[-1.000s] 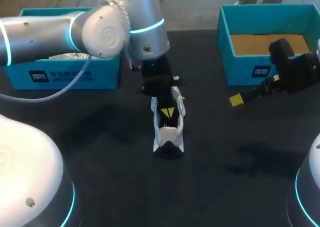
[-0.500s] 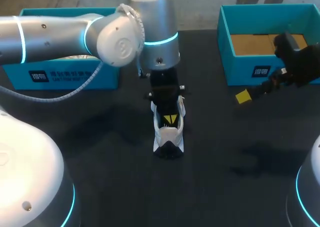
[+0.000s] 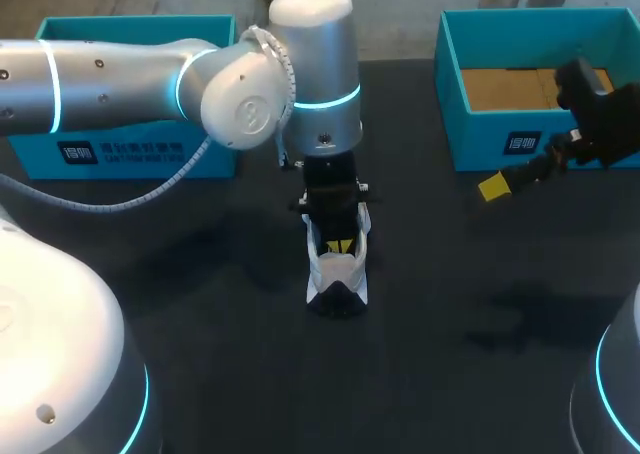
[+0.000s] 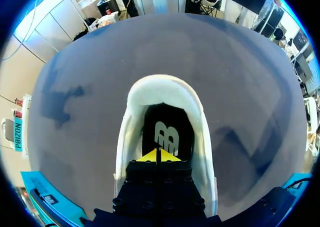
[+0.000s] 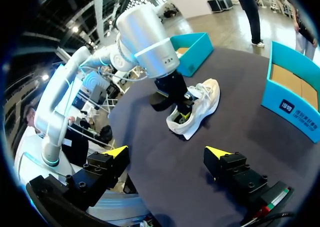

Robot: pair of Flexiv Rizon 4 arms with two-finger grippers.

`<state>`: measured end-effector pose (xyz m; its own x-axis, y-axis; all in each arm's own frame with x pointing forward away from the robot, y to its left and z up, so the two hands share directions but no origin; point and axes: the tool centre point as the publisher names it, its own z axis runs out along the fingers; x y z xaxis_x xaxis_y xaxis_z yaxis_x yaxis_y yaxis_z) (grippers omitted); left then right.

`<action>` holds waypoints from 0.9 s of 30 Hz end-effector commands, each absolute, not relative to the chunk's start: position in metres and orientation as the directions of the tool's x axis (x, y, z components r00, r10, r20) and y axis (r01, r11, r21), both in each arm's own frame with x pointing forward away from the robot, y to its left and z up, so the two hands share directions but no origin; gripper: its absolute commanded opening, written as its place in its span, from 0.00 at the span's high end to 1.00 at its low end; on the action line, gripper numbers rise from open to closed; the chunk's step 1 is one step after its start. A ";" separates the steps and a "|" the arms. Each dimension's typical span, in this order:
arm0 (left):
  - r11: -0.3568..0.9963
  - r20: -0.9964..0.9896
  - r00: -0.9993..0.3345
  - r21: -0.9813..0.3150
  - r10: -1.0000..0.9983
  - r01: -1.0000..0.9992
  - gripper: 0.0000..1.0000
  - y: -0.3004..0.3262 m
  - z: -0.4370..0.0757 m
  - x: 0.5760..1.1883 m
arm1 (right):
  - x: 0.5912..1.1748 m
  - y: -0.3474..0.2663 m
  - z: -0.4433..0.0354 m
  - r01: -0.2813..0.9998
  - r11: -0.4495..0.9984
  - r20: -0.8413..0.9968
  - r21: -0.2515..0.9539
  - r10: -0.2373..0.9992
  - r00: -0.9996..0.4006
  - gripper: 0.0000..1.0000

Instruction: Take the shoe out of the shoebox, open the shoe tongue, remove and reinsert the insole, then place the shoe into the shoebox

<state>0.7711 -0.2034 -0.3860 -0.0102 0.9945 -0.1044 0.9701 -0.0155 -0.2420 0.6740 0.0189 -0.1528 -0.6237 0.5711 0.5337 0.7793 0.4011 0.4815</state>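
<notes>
Our dark table [image 3: 200, 304] carries the white shoe [image 3: 338, 264] near its middle, outside both boxes. The left shoebox [image 3: 140, 149] stands behind the shoe to our left and the right shoebox [image 3: 520, 124] behind it to our right. Our left gripper [image 3: 338, 246] reaches down into the shoe's opening. The left wrist view shows its yellow tips pressed together just above the black insole [image 4: 167, 132]; whether they pinch it we cannot tell. Our right gripper [image 5: 167, 152] hangs well right of the shoe, and the right wrist view shows its fingers spread wide.
</notes>
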 end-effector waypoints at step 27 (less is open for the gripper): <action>-0.016 -0.107 -0.008 -0.221 0.994 0.975 1.00 -0.199 -0.380 0.759 | 0.672 0.021 -0.158 0.789 0.388 0.548 0.477 0.571 -0.612 0.00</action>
<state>0.7638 -0.2016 -0.3806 -0.0103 0.9944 -0.1051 0.9729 -0.0144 -0.2310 0.6718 0.0208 -0.1573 -0.6124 0.5697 0.5481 0.7883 0.3876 0.4779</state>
